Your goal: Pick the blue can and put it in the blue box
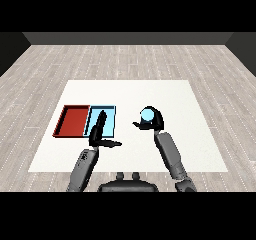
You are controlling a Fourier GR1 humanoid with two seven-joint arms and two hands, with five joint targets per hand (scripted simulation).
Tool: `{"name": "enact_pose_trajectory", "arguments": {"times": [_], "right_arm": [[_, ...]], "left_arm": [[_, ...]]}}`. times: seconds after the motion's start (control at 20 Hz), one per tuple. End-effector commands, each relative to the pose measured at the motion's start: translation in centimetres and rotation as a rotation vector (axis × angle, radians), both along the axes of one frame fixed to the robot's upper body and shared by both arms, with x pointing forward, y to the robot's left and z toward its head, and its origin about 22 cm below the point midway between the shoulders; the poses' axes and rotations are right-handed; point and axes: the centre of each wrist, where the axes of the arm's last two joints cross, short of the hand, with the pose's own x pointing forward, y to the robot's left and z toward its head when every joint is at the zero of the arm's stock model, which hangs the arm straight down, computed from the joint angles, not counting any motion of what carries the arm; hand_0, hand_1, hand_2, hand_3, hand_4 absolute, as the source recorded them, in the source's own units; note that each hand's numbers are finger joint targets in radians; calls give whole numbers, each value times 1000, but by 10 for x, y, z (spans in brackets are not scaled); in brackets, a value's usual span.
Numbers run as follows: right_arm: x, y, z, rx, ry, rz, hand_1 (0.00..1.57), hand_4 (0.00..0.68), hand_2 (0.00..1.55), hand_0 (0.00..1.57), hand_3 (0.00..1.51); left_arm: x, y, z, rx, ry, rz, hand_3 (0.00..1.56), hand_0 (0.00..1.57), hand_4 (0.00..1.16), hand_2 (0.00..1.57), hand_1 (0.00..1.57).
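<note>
Right hand (152, 121), black-fingered on its grey forearm, sits right of the frame's centre with its fingers and thumb curled round the light blue cylindrical can (147, 115). The can's pale round top faces the camera, so its long axis appears roughly upright; whether its base touches the white tabletop (200, 134) or is lifted clear cannot be determined.

Target location: the light blue shallow tray (111, 109) lies left of centre in the frame, touching the red shallow tray (72, 120) on that tray's right side. From the held can, the light blue tray lies to the left in the frame at about the same height, with a strip of bare tabletop between them.

Left hand (98, 132) is positioned over the lower edge of the light blue tray, its fingers straight and pointing toward the top of the frame, thumb extended to the right. It holds nothing.

Assessment: the grasp step appears complete; the transfer remains. The coming move is a leftward carry across the frame. Although the left hand is nearer the tray, the right hand has the can. The left hand overlaps the tray from its near edge almost to its far edge, so the right part of the tray is likely the less obstructed place for release.
</note>
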Motion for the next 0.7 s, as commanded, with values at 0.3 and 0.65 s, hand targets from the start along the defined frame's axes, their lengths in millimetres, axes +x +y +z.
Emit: {"name": "enact_pose_trajectory", "arguments": {"times": [0.3, 0.65], "right_arm": [[4, 21, 34, -5, -43, 31, 1445, 571, 1473, 1445, 1391], [-10, 34, 26, 15, -50, 81, 1450, 550, 1464, 1450, 1374]], "left_arm": [[21, -47, -3, 2, 1, -69, 0, 0, 0, 0, 0], [2, -49, -10, 1, 28, -89, 0, 0, 0, 0, 0]]}}
